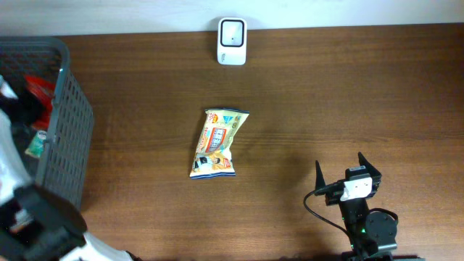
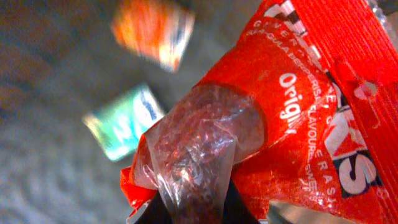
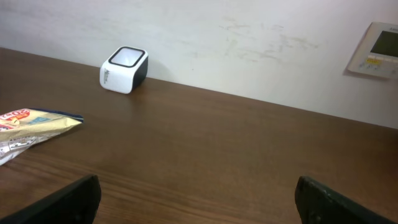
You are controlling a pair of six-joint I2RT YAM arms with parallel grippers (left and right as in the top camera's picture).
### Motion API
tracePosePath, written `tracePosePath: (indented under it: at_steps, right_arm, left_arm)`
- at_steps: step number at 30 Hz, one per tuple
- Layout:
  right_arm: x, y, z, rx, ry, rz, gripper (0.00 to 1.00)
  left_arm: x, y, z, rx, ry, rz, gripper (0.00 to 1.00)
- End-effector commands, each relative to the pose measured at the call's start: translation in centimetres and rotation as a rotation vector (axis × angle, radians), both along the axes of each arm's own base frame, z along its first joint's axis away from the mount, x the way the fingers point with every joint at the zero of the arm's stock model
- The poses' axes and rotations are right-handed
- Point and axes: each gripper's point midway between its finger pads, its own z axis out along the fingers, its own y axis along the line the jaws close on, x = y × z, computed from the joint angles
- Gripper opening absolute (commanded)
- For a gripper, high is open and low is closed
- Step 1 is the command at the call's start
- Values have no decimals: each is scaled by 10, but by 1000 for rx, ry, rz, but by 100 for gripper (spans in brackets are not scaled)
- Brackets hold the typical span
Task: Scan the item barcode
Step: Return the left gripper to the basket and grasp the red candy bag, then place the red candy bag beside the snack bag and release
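The brown wooden table (image 1: 326, 94) carries a dark grey mesh basket (image 1: 72, 123) at its left edge, and the left arm (image 1: 43, 217) reaches up from the near corner into that basket. In the left wrist view a red packet (image 2: 298, 124) fills most of the picture. White letters on it read "Origi" before a fold cuts them off, and the finer print beside them is only partly readable. The left gripper (image 2: 196, 206) has its fingers pinched together on the packet's crumpled clear end. Two blurred packets, one orange (image 2: 152, 31) and one teal (image 2: 124, 121), lie below on the basket floor. A yellow snack bag (image 1: 216, 143) lies flat mid-table, its print too small to read. The white scanner (image 1: 232, 32) stands at the far edge. The right gripper (image 1: 339, 163) sits near the front right, pointing at the far wall, fingers spread wide and holding nothing.
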Motion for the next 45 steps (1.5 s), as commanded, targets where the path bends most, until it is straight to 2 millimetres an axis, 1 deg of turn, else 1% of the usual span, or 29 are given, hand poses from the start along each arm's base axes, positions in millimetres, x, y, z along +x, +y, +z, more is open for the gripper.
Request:
tracePosePath:
  at_steps: [1, 2, 4, 5, 7, 8, 9, 11, 14, 17, 19, 21, 24, 25, 28, 29, 30, 32, 33, 34, 35, 36, 37, 39, 41, 42, 43, 44, 45]
  right_arm:
    - [0, 1, -2, 6, 4, -1, 99]
    - [0, 1, -2, 6, 4, -1, 99]
    - [0, 1, -2, 6, 4, -1, 99]
    - [0, 1, -2, 6, 4, -1, 99]
    - [0, 1, -2, 6, 4, -1, 99]
    - [0, 1, -2, 6, 4, -1, 98]
    - [0, 1, -2, 6, 4, -1, 99]
    - [0, 1, -2, 6, 4, -1, 99]
    - [0, 1, -2, 6, 4, -1, 99]
    - [0, 1, -2, 6, 4, -1, 99]
    - [0, 1, -2, 6, 4, -1, 99]
    - [0, 1, -2, 6, 4, -1, 99]
    - [0, 1, -2, 6, 4, -1, 99]
    - [0, 1, -2, 6, 4, -1, 99]
    - [0, 1, -2, 6, 4, -1, 98]
    - [0, 1, -2, 6, 4, -1, 99]
    - [0, 1, -2, 6, 4, -1, 99]
    - [0, 1, -2, 6, 4, -1, 99]
    - [0, 1, -2, 6, 4, -1, 99]
    - [0, 1, -2, 6, 4, -1, 99]
    - [0, 1, -2, 6, 4, -1, 98]
    - [0, 1, -2, 6, 4, -1, 99]
    - [0, 1, -2, 6, 4, -1, 99]
    - [0, 1, -2, 6, 4, -1, 99]
    - [0, 1, -2, 6, 4, -1, 99]
    - [0, 1, -2, 6, 4, -1, 99]
    - [0, 1, -2, 6, 4, -1, 99]
    - [0, 1, -2, 6, 4, -1, 99]
    - [0, 1, -2, 6, 4, -1, 99]
  left_arm:
    - [-15, -20, 107, 127, -220, -15, 0]
    - [-18, -30, 123, 146, -254, -31, 0]
    - [-22, -48, 143, 170, -300, -61, 0]
    - [-24, -64, 158, 185, -335, -93, 0]
    - [-23, -97, 175, 193, -380, -168, 0]
    - [-21, -112, 179, 190, -390, -203, 0]
    - [-18, -132, 179, 179, -390, -253, 0]
    - [-16, -164, 169, 145, -356, -336, 0]
    - [-19, -206, 138, 84, -253, -444, 0]
    - [-28, -244, 82, 16, -106, -542, 0]
    - [-35, -257, 48, -22, -26, -559, 0]
    - [-45, -267, 4, -51, 62, -577, 0]
    - [-56, -277, -46, -76, 132, -592, 0]
    - [-58, -283, -78, -80, 142, -604, 0]
    - [-60, -289, -107, -85, 129, -605, 0]
    - [-61, -290, -114, -86, 125, -603, 2]
    - [-62, -291, -121, -86, 123, -608, 9]
    - [-66, -296, -127, -86, 129, -622, 33]
    - [-67, -299, -128, -85, 130, -634, 50]
    - [-66, -304, -127, -83, 125, -649, 58]
    - [-65, -308, -126, -80, 116, -661, 62]
    - [-61, -313, -124, -76, 99, -674, 70]
    - [-57, -316, -120, -73, 79, -681, 73]
    - [-41, -319, -100, -61, 16, -686, 77]
    - [-21, -322, -66, -42, -65, -695, 77]
    - [-8, -324, -37, -18, -128, -708, 77]
    - [0, -323, -15, 5, -169, -711, 77]
    - [13, -318, 20, 55, -231, -695, 79]
    - [18, -314, 39, 83, -263, -675, 81]
